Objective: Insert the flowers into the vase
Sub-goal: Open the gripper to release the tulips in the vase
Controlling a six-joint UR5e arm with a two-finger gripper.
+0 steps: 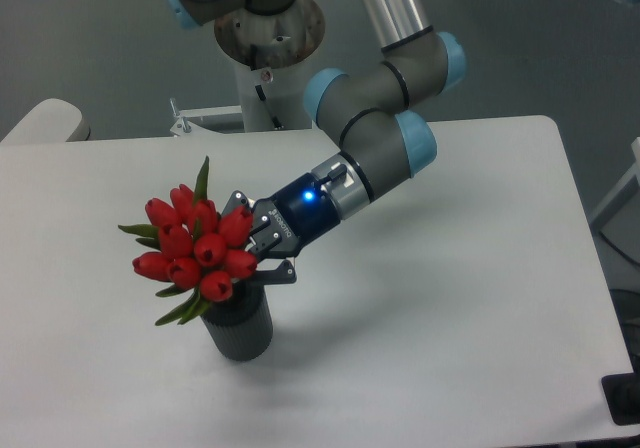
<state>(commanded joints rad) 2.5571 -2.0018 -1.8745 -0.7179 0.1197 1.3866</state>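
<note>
Flowers (pixel 195 253) lower left of frame, heads leaning left over vase (pixel 236 326) on desk (pixel 450 298). Pincer (pixel 262 253) clamped on stems, apparently just above mouth. Risk: top-heavy bunch, released tilted, tips vase or flops out.

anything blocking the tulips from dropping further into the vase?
Nothing visible. The flowers sit directly over the vase, stems apparently already in its mouth, though the buds hide it. The gripper holds the bunch from the right. The white table around the vase is bare.

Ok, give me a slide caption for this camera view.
UR5e gripper holds red tulips in the dark ribbed vase on a white table.
</note>
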